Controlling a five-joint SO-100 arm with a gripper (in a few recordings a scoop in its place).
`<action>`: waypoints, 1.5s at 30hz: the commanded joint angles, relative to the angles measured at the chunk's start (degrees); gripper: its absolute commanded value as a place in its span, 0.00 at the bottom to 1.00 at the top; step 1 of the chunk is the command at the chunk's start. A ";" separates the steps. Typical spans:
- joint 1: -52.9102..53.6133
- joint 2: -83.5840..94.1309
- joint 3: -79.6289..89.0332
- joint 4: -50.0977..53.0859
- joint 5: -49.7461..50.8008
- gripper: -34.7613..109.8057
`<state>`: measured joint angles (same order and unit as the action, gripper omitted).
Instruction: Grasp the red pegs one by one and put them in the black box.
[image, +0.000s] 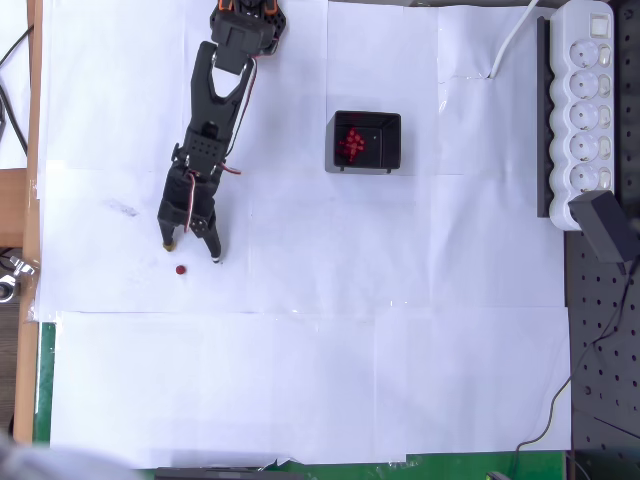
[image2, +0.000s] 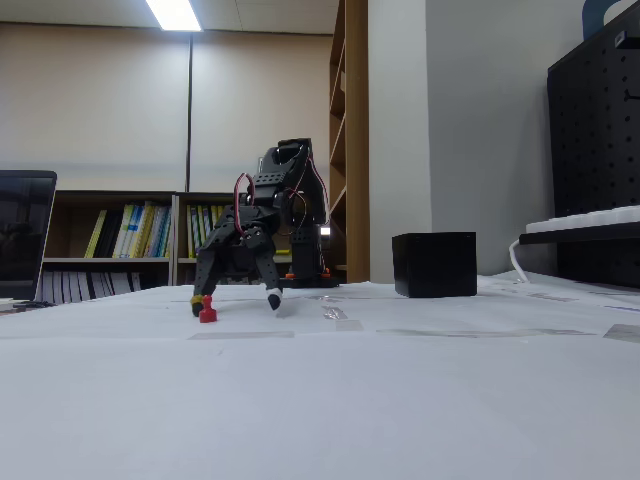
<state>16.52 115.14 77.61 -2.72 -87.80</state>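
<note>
One red peg (image: 180, 269) (image2: 208, 313) stands alone on the white paper, just in front of my gripper's tips. My black gripper (image: 192, 252) (image2: 236, 302) is open, its fingertips lowered close to the paper, one on each side of the peg's line; nothing is between them. The black box (image: 364, 142) (image2: 434, 264) sits to the right in both views. From overhead I see several red pegs (image: 352, 146) clustered inside it.
A white power strip (image: 584, 110) on a black rail lies along the right edge, its cable running off the top. White paper sheets (image: 320, 360) cover the table. A black pegboard (image: 605, 370) fills the lower right corner.
</note>
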 joint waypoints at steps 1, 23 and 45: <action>-0.26 1.67 1.41 -4.04 1.49 0.49; -0.35 10.63 2.29 -20.74 7.03 0.49; -1.41 14.41 3.96 -22.24 1.05 0.49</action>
<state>15.47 128.58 81.12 -25.84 -85.43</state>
